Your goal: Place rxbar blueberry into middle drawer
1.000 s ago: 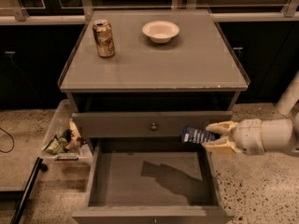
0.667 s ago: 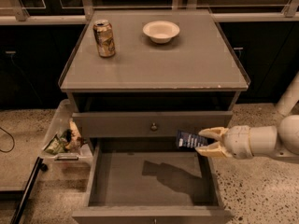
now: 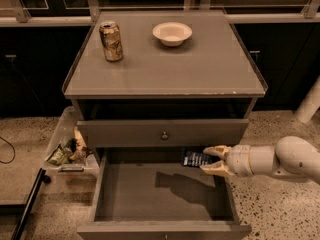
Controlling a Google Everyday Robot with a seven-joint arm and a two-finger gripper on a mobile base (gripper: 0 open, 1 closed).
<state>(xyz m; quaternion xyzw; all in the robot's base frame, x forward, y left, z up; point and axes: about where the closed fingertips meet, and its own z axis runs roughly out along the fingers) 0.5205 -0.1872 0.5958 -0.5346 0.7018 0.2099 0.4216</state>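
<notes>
Right now the gripper (image 3: 209, 160) reaches in from the right, its two tan fingers clamped on one end of the rxbar blueberry (image 3: 193, 158). The bar hangs roughly level over the back right part of the open middle drawer (image 3: 140, 199), just under the knobbed drawer front (image 3: 164, 135). To do the release well, the arm likely needs to bring the bar lower and a little toward the drawer's centre, keeping clear of that upper front and the right wall. It can then part the fingers fully so the wrapper drops flat. The can (image 3: 111, 41) and bowl (image 3: 172, 33) on top sit well apart.
</notes>
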